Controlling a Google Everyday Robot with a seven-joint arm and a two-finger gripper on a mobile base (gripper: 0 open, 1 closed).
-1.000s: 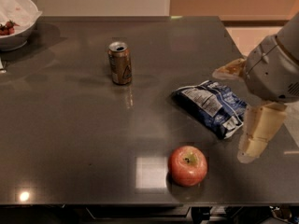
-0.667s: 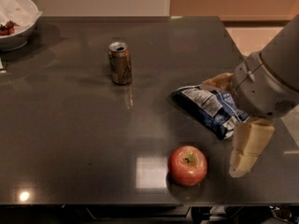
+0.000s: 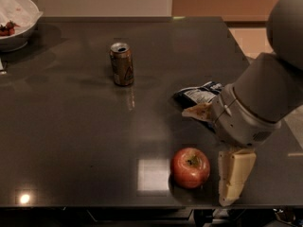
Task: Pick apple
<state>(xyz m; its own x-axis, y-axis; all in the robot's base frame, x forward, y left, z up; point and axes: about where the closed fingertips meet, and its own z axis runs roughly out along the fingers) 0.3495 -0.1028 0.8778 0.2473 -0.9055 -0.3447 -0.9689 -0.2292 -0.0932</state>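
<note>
Spread pincer (image 3: 212,156) beside apple (image 3: 190,167); chip bag (image 3: 199,93) behind, can (image 3: 122,64) well apart.

My arm (image 3: 272,84): smooth grey rounded shells, 1 wide link narrowing to a paler grey wrist collar (image 3: 236,122) that bears a small speckled patch. My gripper (image 3: 233,178), at lower right beneath that collar, is cream-yellow, blocky, and divided by seams into stepped segments.

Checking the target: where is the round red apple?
In the camera view, the round red apple sits near the dark table's front edge, the gripper just to its right.
</note>
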